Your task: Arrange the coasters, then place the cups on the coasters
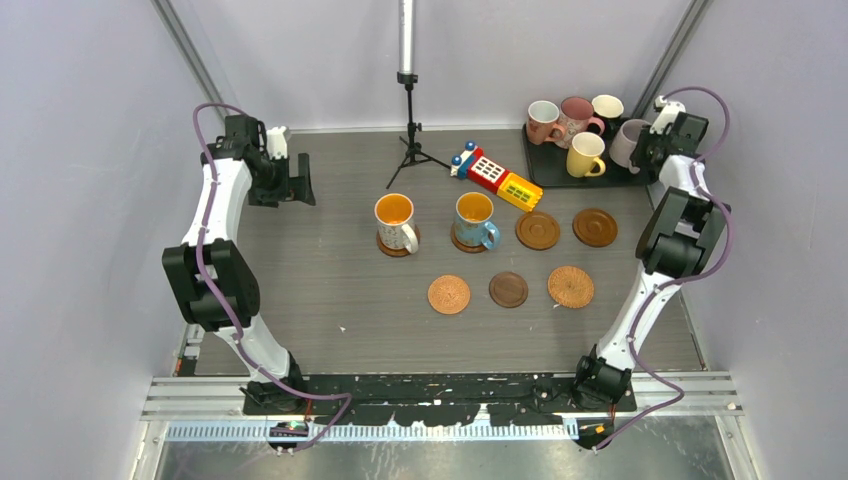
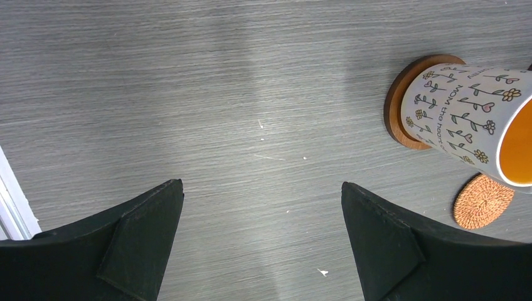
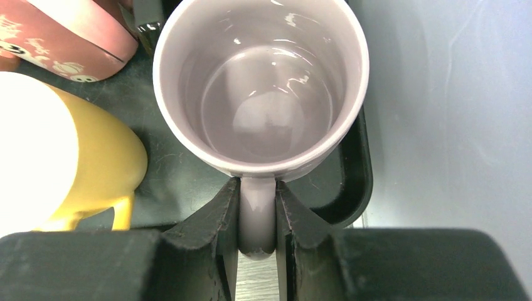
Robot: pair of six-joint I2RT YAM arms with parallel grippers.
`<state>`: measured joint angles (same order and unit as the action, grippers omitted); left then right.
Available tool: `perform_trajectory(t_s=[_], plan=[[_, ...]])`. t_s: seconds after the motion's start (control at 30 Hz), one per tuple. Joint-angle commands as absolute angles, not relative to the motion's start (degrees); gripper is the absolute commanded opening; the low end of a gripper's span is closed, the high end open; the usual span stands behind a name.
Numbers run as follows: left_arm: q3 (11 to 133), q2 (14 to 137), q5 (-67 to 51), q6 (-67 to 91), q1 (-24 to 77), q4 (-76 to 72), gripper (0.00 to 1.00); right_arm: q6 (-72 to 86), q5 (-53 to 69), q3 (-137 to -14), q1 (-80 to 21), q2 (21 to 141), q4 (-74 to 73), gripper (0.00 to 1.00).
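Lavender-grey mug is held over the black tray, far right corner. The right gripper has its jaws clamped on the mug's handle. Left gripper: jaws wide, over the tabletop. Nearby floral mug, on a wood coaster, reads "MOM the hea…".

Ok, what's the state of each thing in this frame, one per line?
White flower-patterned ceramic mug: upright on a round wooden coaster.
Blue ceramic mug: upright on another wooden coaster.
Lavender-grey ceramic mug: upright, handle clamped by right end effector.
Yellow ceramic mug: upright in black rectangular tray.
Five other round coasters: bare.
Left end effector: open, empty.
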<state>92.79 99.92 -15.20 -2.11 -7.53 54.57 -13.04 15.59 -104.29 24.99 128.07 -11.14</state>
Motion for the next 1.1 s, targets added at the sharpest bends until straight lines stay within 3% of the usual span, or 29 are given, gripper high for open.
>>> perform_trajectory(t_s=[0.0, 0.23, 0.7, 1.07], plan=[[94.57, 99.27, -16.92, -2.90, -7.74, 53.17, 1.00, -11.47, 17.64, -104.14, 25.45, 117.93, -0.23, 0.00], [94.35, 98.90, -17.64, -3.29, -7.76, 53.09, 1.00, -9.70, 22.16, -101.68, 25.49, 110.92, 0.46, 0.00], [91.06, 96.83, -20.26, -1.84, -7.79, 49.95, 1.00, -10.51, 36.16, -98.28, 21.91, 95.17, -14.89, 0.00], [90.03, 96.43, -21.36, -2.44, -7.77, 49.12, 1.00, -16.87, 40.53, -84.42, 14.23, 82.02, -24.51, 0.00]])
